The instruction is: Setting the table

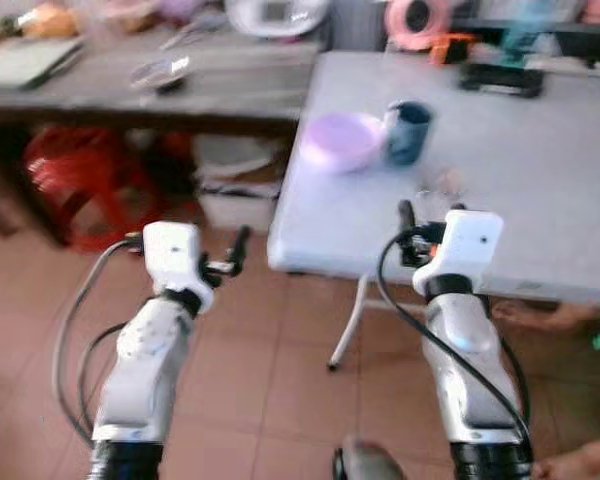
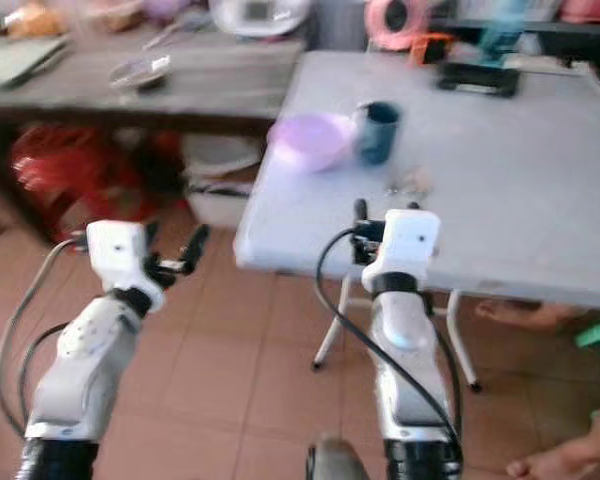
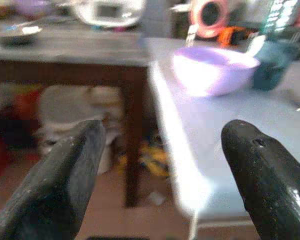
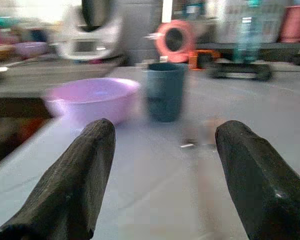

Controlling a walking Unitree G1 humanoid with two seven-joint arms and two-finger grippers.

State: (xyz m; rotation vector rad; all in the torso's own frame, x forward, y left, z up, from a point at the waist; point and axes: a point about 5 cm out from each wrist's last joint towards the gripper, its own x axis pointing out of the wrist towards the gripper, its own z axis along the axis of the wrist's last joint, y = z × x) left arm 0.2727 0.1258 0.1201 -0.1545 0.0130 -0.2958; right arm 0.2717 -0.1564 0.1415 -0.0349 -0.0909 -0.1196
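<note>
One lilac bowl [image 1: 342, 141], one teal cup [image 1: 408, 131], both on grey table [image 1: 540, 170]; left gripper [image 3: 165, 175], right gripper [image 4: 162, 175] spread, empty.

On the table [image 1: 540, 190] near its left edge: one purple bowl [image 1: 342, 140] and one dark teal cup [image 1: 408, 132]. Two tables total, counting the wooden one [image 1: 210, 95].

Both head eyes look forward and down from above; both wrist cameras look level and near the tabletop, sharing the purple bowl [image 4: 92, 100] and dark cup [image 4: 164, 91].

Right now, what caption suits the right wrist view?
Open right gripper faces a pale purple plastic bowl beside a dark teal cup.
</note>
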